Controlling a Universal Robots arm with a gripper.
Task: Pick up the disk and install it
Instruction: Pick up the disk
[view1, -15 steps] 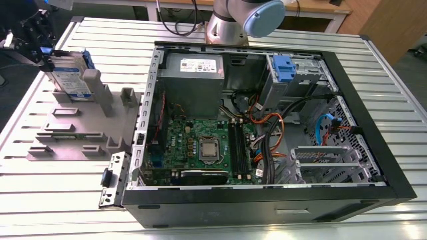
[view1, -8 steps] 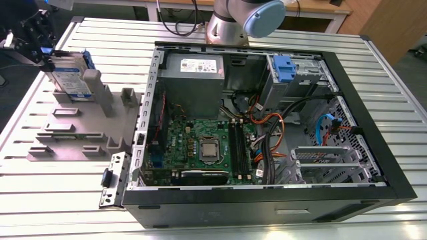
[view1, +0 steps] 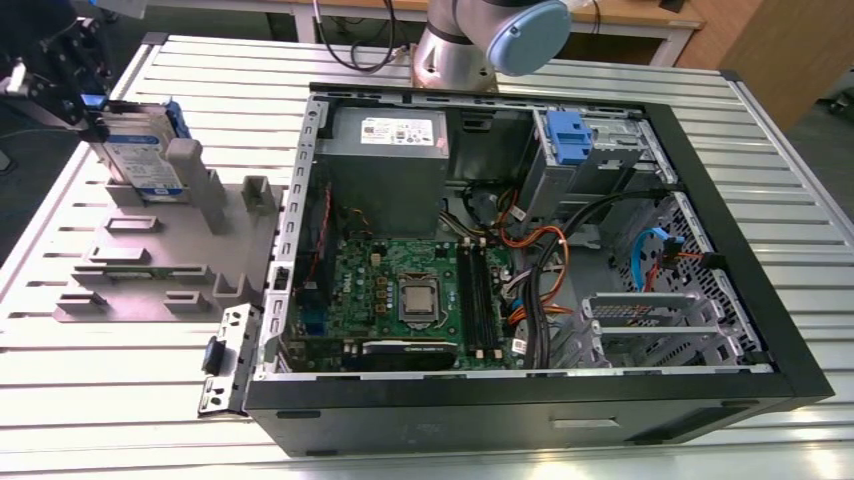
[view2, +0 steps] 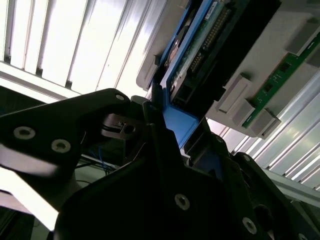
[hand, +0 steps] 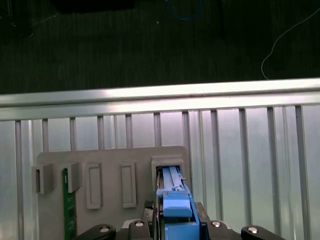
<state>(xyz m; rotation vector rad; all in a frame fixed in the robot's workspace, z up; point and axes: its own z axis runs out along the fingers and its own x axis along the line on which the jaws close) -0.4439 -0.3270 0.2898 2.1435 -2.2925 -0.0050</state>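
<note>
Disk (view1: 144, 160) stands on its edge in a slot of the grey holder (view1: 227, 255), at the exterior view's left, well apart from the open case (view1: 534, 410). The slot keeps it upright, so its upper edge is free to be taken from above. The gripper (view1: 96, 115) is at this edge. In the second wrist view the black fingers (view2: 159, 140) are closed on the blue bracket (view2: 179, 122) that frames the disk. I judge that they hold the plastic frame and not the drive body because the side with the bare circuit board should not be pressed.

In the first wrist view the lower end of the disk reaches into the slot, so it seems to be seated in the holder. I cannot tell if it is already a little lifted. A green memory stick (hand: 65, 205) stands in another slot of the same holder, beside the disk but not touching it.

The case lies on its side on the slatted surface (view1: 107, 400) with the cover off, which makes the inside reachable from above. A blue latch (view1: 567, 135) sits on the drive cage at its far corner. The install part is not yet done.
</note>
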